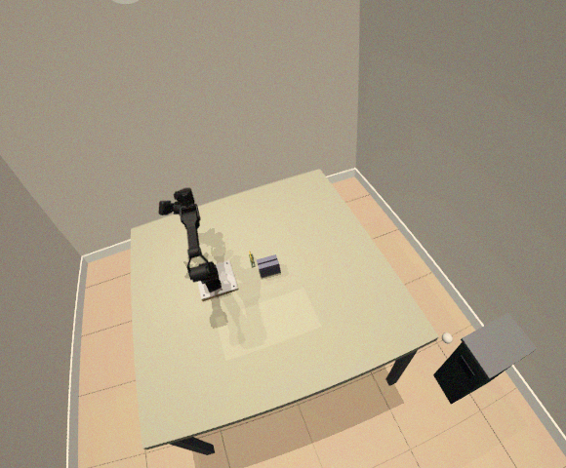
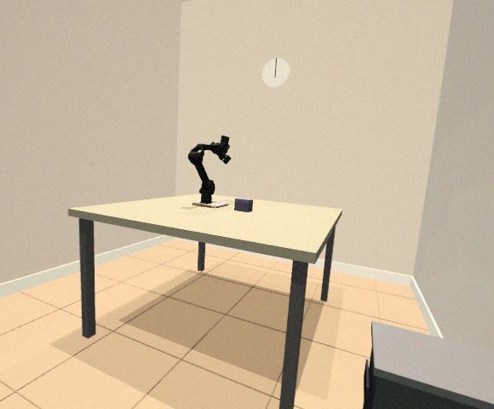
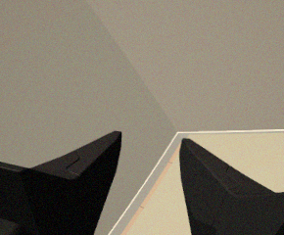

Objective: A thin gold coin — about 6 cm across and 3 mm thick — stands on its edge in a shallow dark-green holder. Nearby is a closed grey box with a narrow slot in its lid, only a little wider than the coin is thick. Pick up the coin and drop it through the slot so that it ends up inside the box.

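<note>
The gold coin (image 1: 251,258) stands on edge in its small dark-green holder (image 1: 251,264) on the table, just left of the grey box (image 1: 268,265) (image 2: 243,204), whose lid has a dark slot. In the exterior view I cannot make out the coin. My gripper (image 1: 164,207) (image 2: 226,158) (image 3: 152,143) is raised high above the arm's base, well away from the coin and the box. In the wrist view its two dark fingers stand partly apart with nothing between them; they point at the wall and the table's far corner.
The arm stands on a light base plate (image 1: 228,283) (image 2: 219,204) on the beige table (image 1: 323,242) (image 2: 273,228). A paler rectangle (image 1: 288,317) marks the table top. A dark cabinet (image 1: 495,347) (image 2: 436,365) and a white ball (image 1: 446,337) are off the table's right corner.
</note>
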`<state>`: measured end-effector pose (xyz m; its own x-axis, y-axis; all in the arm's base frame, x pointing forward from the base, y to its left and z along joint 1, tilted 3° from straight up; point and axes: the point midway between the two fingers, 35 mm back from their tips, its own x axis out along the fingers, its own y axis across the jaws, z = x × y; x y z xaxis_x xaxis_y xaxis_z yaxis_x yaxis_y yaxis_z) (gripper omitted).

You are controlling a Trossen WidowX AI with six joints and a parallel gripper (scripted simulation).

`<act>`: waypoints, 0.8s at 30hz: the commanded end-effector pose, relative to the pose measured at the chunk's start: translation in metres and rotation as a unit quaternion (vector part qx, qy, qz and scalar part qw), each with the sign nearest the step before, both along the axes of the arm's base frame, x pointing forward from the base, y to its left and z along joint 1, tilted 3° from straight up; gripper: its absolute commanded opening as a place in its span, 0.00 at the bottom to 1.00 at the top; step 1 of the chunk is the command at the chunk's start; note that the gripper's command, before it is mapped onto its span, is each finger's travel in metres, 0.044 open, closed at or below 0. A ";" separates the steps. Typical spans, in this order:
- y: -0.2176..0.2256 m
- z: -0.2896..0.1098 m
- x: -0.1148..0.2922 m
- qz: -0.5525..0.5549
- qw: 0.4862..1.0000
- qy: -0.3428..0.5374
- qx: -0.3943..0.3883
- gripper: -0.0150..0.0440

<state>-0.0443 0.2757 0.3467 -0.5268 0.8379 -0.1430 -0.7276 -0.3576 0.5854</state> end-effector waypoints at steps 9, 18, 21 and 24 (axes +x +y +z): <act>-0.005 -0.087 0.172 -0.236 0.927 -0.230 -0.178 0.53; -0.105 -0.152 0.261 -0.238 0.815 -0.336 -0.407 0.53; -0.148 -0.169 0.273 -0.199 0.782 -0.344 -0.481 0.53; -0.192 -0.181 0.273 -0.143 0.755 -0.335 -0.546 0.53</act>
